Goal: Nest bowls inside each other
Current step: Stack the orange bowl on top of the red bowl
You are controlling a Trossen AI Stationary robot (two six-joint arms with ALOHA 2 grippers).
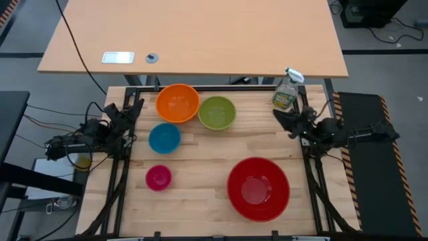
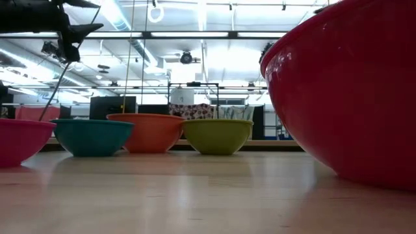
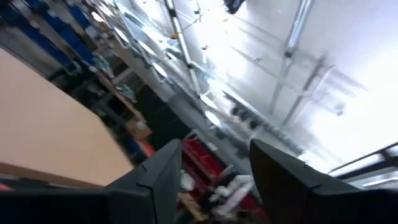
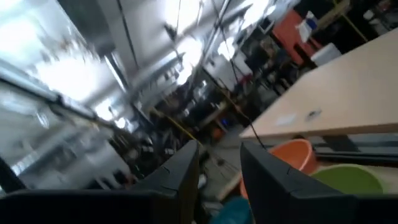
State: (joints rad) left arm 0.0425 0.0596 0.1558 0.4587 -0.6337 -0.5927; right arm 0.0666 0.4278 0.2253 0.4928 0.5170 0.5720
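Five bowls stand apart, each upright on its base on the wooden table. The large red bowl (image 1: 258, 189) (image 2: 351, 91) is near right and the small pink bowl (image 1: 158, 177) (image 2: 23, 140) near left. The blue bowl (image 1: 164, 138) (image 2: 91, 136) is mid left, and the orange bowl (image 1: 177, 103) (image 4: 292, 155) and green bowl (image 1: 217, 112) (image 4: 348, 177) stand at the far side. My left gripper (image 1: 134, 106) (image 3: 214, 168) is raised at the table's left edge, open and empty. My right gripper (image 1: 279, 117) (image 4: 219, 165) is raised at the right edge, open and empty.
A clear spray bottle (image 1: 286, 92) stands at the table's far right corner, close to my right gripper. A light wooden desk (image 1: 200, 40) lies beyond the far edge. Bare tabletop (image 1: 200, 167) lies between the pink and red bowls.
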